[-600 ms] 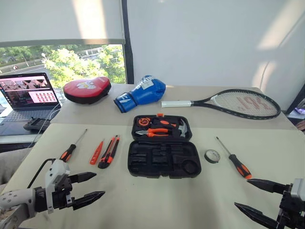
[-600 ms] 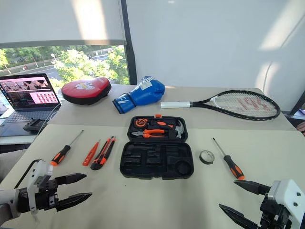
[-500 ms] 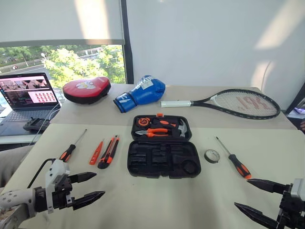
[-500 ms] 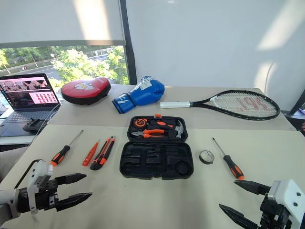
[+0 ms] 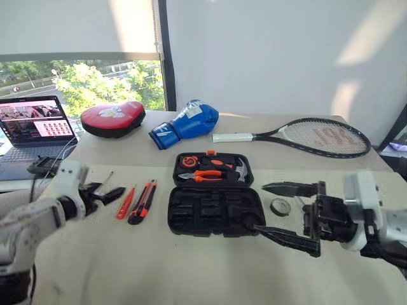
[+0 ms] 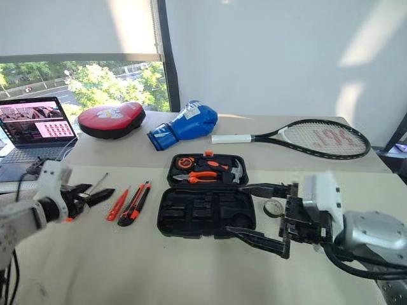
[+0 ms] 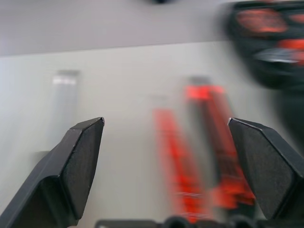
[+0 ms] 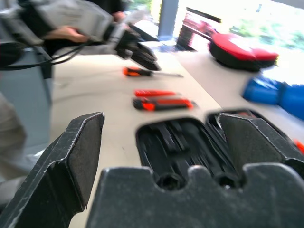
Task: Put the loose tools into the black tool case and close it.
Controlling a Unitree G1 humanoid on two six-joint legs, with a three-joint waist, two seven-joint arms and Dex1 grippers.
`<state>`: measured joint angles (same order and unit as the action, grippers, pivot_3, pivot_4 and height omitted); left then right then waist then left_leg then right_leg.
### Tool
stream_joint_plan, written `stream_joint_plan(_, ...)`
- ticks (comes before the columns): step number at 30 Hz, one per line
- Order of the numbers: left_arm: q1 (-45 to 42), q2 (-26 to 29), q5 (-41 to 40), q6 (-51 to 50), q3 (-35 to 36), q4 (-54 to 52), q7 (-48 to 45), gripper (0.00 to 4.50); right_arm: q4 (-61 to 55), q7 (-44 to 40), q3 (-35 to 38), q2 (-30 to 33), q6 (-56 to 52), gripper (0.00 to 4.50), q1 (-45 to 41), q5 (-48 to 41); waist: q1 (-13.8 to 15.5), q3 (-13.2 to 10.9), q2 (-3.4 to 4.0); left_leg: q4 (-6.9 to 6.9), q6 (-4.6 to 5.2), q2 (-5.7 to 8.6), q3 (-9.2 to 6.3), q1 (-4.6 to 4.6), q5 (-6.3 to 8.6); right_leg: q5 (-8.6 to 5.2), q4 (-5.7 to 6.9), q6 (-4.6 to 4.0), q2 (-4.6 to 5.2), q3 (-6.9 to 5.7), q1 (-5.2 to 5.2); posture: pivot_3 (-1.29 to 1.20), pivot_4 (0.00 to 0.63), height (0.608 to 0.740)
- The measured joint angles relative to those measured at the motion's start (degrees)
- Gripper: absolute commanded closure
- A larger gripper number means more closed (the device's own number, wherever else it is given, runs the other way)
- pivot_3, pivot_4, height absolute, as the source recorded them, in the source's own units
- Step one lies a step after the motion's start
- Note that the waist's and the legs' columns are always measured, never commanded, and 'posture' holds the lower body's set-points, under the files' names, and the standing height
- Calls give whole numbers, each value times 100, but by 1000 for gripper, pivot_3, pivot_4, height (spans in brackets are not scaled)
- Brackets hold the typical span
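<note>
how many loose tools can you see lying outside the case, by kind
screwdrivers: 2 (thin-shaft screwdriver, small orange screwdriver)
utility knife: 1
tape roll: 1
total: 4 in view

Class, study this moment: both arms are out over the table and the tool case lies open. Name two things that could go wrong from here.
1. The right end effector, open, reaches across the black tool case right beside the tape roll; it might knock the roll away.
2. The left end effector, open, hangs over tightly grouped tools: the small orange screwdriver and utility knife lie close, so it may grab or nudge two.
</note>
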<state>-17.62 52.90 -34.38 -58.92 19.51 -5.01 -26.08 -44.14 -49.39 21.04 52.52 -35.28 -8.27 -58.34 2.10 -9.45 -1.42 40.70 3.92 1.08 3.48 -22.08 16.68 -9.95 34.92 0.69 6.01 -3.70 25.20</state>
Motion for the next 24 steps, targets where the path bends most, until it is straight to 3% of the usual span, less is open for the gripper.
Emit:
stream_joint_plan(3, -535, 255, 399, -13, -491, 866, -151, 0, 32, -14, -45, 78, -8, 23, -110, -40, 32, 0, -4, 5, 11, 10, 0, -14, 6, -10, -3, 16, 10, -8, -2, 0, 150, 740)
stream_joint_plan(4, -613, 307, 466, -15, -595, 1024, -208, 258, 34, -20, -45, 90, -8, 4, -97, -36, 29, 0, -5, 5, 14, 11, 1, -17, 8, -9, -3, 17, 12, -8, -3, 0, 150, 740)
stream_joint_plan(9, -704, 476, 823, 94, -1261, 1736, -859, 1960, 12, 1, 42, 105, -8, 0, 252, -27, 1, -1, -8, 8, 28, 16, 9, -21, 17, -14, -4, 30, 22, -5, -4, 0, 150, 740)
stream_joint_plan(14, -777, 541, 1029, 259, -1366, 1978, -1264, 3685, -45, 84, 223, 105, -7, 0, 471, -23, 7, -2, -11, 8, 23, 13, 7, -14, 20, -22, -7, 39, 42, -6, -1, 0, 150, 740)
stream_joint_plan(18, -770, 332, 892, 756, -1134, 1923, -1696, 3699, -106, 182, 331, 90, -5, 0, 741, 16, 33, -4, -14, 13, 23, 9, -1, -19, 20, -20, -2, 36, 68, -4, 1, 0, 150, 740)
stream_joint_plan(21, -1143, 123, 81, 740, -898, 1034, -2461, 3699, -205, 342, 538, 33, -5, 0, 1049, 50, 82, -13, -45, 34, -14, 11, -22, -38, 38, -16, 0, 32, 94, -7, 3, 0, 150, 740)
stream_joint_plan(24, -1884, 186, 182, 1087, -1727, 223, -3332, 3699, -438, 567, 1029, -188, -5, 0, 1748, 115, 127, -8, -33, 28, 0, 36, -18, -27, 34, -20, -3, 38, 71, -16, -17, 0, 150, 740)
